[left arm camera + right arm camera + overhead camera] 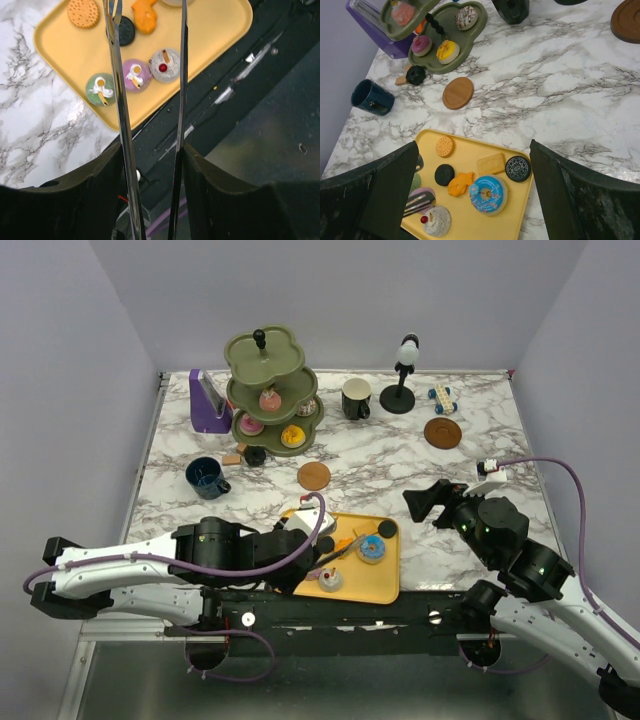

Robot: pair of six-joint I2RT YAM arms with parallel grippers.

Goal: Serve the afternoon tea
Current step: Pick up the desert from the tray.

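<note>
The left claw point(150, 162) grips metal tongs point(120, 100), their long blades pointing over round frosted cupcakes point(136, 75) on the yellow tray point(210, 30) at the near edge of the marble counter point(30, 125). The right claw point(472, 172) gapes wide open.

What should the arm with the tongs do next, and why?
Probably lower the tongs in the left gripper slightly and pinch one treat, perhaps the orange biscuit between their blades. Treats lie on the yellow tray, and some already on the green stand.
</note>
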